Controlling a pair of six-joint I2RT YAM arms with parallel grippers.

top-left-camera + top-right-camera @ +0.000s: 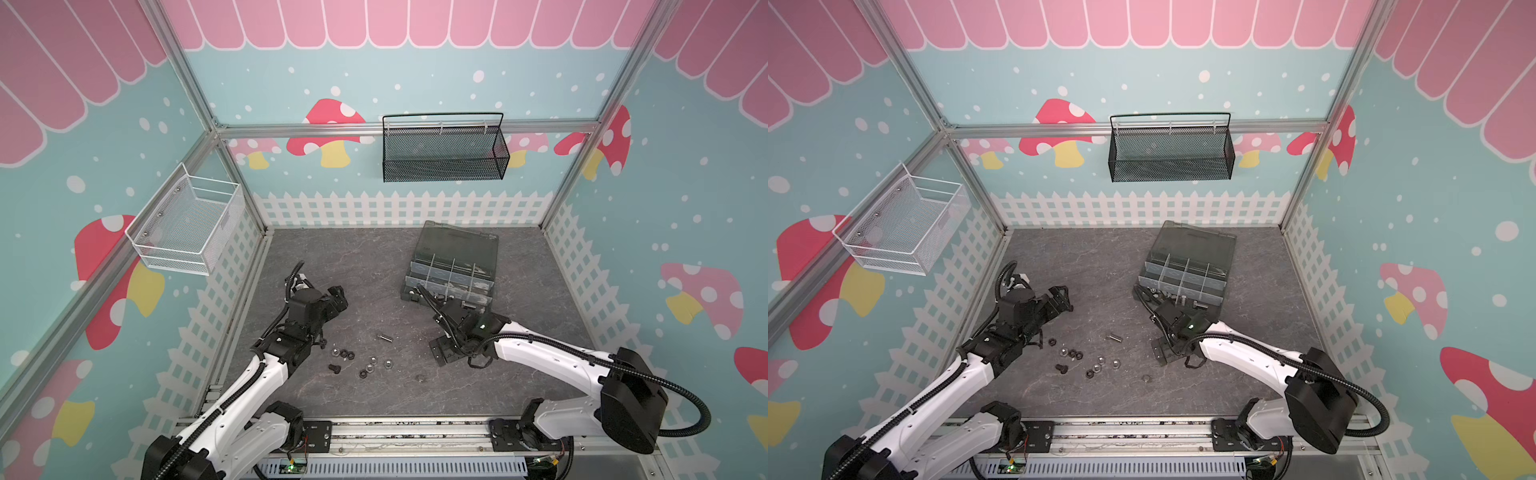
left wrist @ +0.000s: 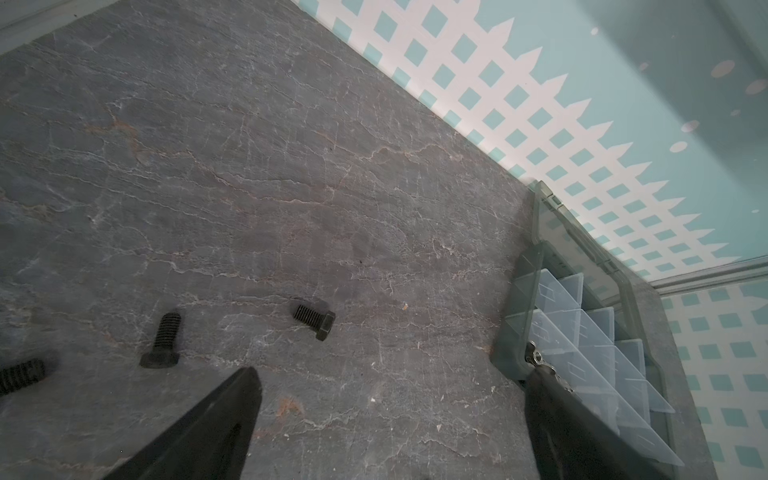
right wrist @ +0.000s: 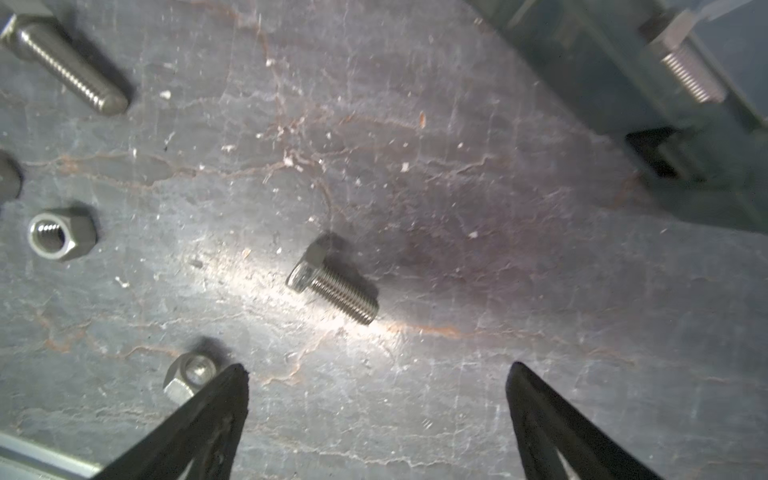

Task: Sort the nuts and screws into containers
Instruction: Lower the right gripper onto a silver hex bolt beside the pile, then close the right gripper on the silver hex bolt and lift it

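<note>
Both top views are evenly lit; the right wrist view is blurred, with glare on the tabletop (image 3: 249,286).

black mesh basket (image 1: 444,153) and white wire basket (image 1: 187,224) hang.

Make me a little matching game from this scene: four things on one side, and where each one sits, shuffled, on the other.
Things:
1. black mesh basket
2. white wire basket
3. organizer box
4. silver screw

Places:
A. lies loose on the table
B. hangs on the side wall
C. stands on the table, lid open
D. hangs on the back wall

Pairs: 1-D, 2-B, 3-C, 4-A
</note>
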